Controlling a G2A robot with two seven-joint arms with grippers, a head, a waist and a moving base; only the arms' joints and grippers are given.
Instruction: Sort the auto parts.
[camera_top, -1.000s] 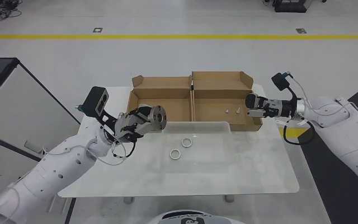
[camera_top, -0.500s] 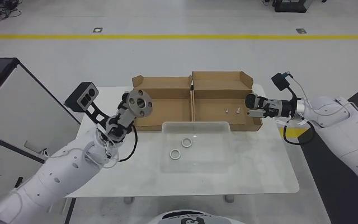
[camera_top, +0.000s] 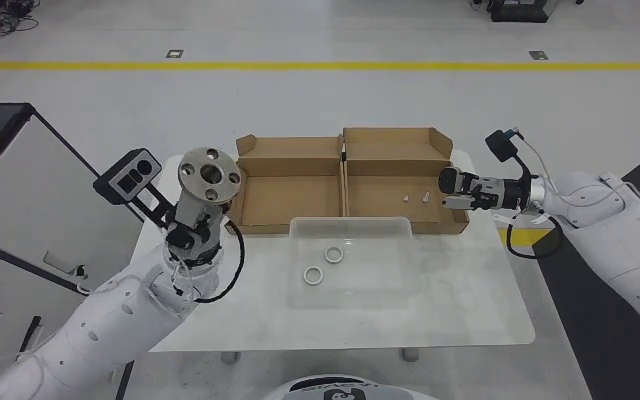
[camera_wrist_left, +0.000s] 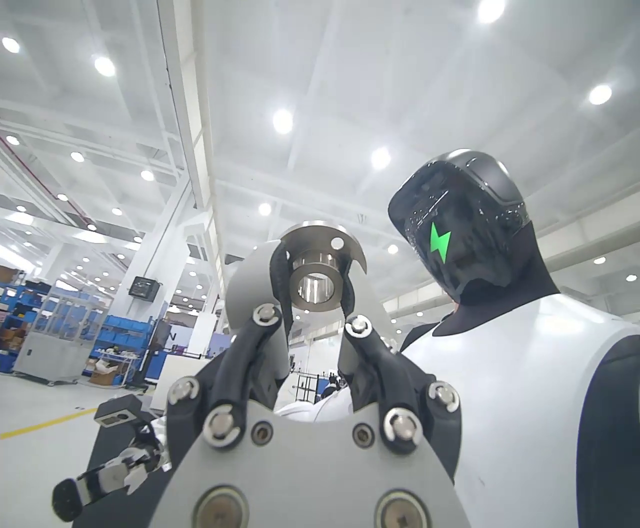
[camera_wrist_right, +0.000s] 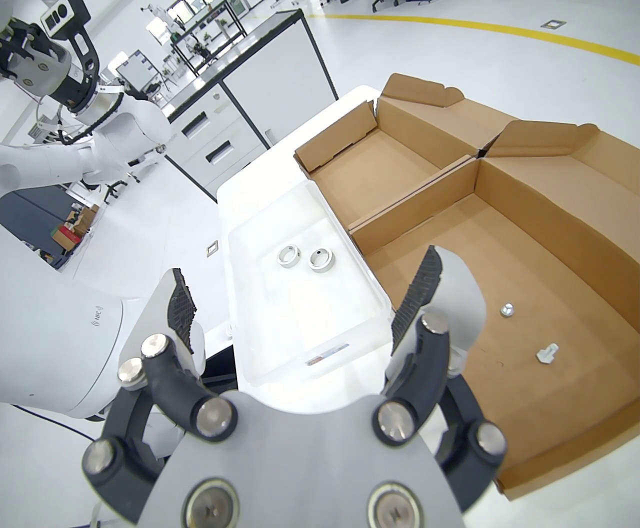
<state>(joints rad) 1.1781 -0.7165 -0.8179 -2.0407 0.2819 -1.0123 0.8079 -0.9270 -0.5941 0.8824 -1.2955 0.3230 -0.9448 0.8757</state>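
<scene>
Left pincer (camera_wrist_left: 312, 295) shut tight on hub of metal flange (camera_wrist_left: 320, 235), pointing upward, held high over left end of surface (camera_top: 470, 290), beside left box (camera_top: 290, 205). Flange disc, with bolt holes, faces up. Right pincer (camera_wrist_right: 300, 300) spread wide, nothing between fingers, at right-hand wall of right box (camera_top: 395, 160). Two small bolts (camera_wrist_right: 507, 310) lie apart on that box's floor. Clear tray (camera_top: 350, 225) sits just in front of boxes and holds two metal rings (camera_wrist_right: 288, 255) side by side. Label (camera_wrist_right: 327, 354) on tray rim, print too small to read.
</scene>
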